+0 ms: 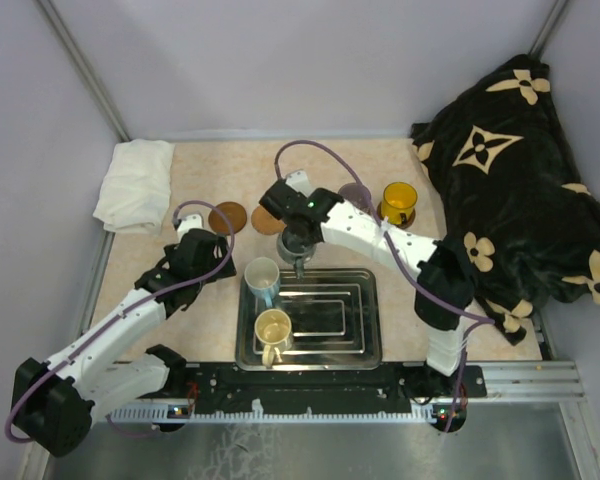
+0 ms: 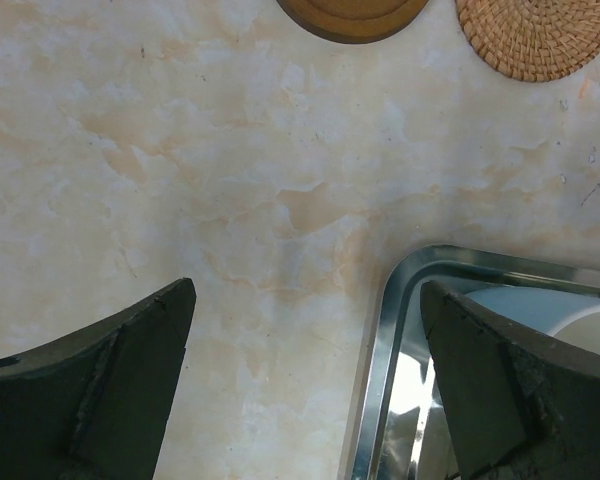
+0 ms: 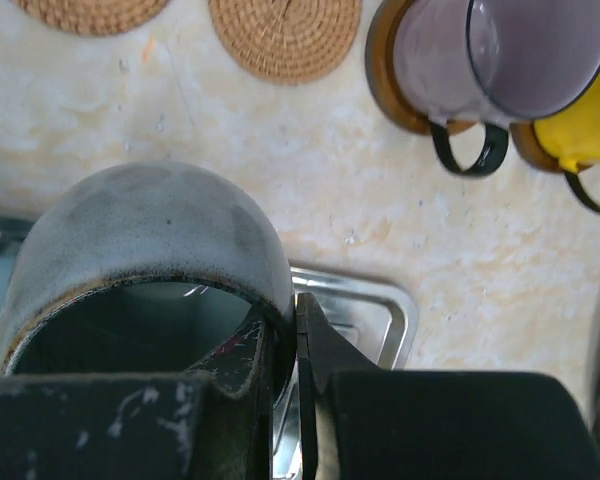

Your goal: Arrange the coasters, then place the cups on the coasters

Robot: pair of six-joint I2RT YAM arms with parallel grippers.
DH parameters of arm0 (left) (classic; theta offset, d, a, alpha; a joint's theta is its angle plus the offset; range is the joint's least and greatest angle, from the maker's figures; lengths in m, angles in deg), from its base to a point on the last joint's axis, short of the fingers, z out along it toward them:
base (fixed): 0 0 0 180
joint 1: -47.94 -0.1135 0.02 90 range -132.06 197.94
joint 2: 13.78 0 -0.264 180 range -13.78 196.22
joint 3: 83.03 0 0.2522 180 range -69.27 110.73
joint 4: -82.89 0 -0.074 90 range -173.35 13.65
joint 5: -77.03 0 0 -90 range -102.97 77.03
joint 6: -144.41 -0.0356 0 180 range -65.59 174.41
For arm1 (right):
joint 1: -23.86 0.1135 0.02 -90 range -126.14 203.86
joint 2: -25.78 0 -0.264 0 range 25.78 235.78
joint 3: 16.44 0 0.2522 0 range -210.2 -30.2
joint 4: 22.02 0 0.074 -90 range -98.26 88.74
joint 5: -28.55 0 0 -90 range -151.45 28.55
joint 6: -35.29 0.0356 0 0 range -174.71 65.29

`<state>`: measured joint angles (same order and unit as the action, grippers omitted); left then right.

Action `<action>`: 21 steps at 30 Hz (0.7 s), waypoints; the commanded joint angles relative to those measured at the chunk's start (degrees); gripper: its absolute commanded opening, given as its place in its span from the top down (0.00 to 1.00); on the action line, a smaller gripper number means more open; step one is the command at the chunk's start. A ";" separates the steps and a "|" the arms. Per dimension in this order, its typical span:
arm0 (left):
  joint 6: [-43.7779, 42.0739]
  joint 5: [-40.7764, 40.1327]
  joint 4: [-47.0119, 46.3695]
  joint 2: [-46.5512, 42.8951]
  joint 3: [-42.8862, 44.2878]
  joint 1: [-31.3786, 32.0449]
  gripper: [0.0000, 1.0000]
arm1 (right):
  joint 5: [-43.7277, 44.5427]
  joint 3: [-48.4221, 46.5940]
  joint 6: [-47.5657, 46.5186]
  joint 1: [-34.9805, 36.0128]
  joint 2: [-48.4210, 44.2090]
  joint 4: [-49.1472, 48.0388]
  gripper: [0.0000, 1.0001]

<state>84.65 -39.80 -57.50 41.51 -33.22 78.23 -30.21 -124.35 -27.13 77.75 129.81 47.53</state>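
Note:
My right gripper [image 3: 295,340] is shut on the rim of the grey-blue cup [image 3: 150,250], one finger inside and one outside. The cup [image 1: 298,245] is in the air above the far edge of the steel tray [image 1: 365,345]. In the tray stand a white and light blue cup [image 1: 263,278] and a cream-yellow cup [image 1: 273,333]. A purple-grey cup [image 3: 490,60] and an orange-yellow cup [image 3: 580,130] stand on brown coasters at the back right. A dark coaster [image 1: 227,216] and a woven tan coaster [image 1: 267,220] lie bare. My left gripper [image 2: 310,340] is open over the table beside the tray's left rim [image 2: 380,370].
A folded white towel [image 1: 135,185] lies at the back left. A black cloth with tan flower patterns [image 1: 520,200] is heaped along the right side. Grey walls close in the table on three sides.

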 commanded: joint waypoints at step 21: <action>0.09 0.89 -3.24 2.78 0.24 -0.04 0.00 | -6.88 -44.24 -20.48 -16.01 24.29 10.20 1.00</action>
<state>84.63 -39.23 -59.19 43.67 -33.22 78.23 -34.95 -161.66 -43.57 63.82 153.46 57.52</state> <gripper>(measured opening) 0.998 0.055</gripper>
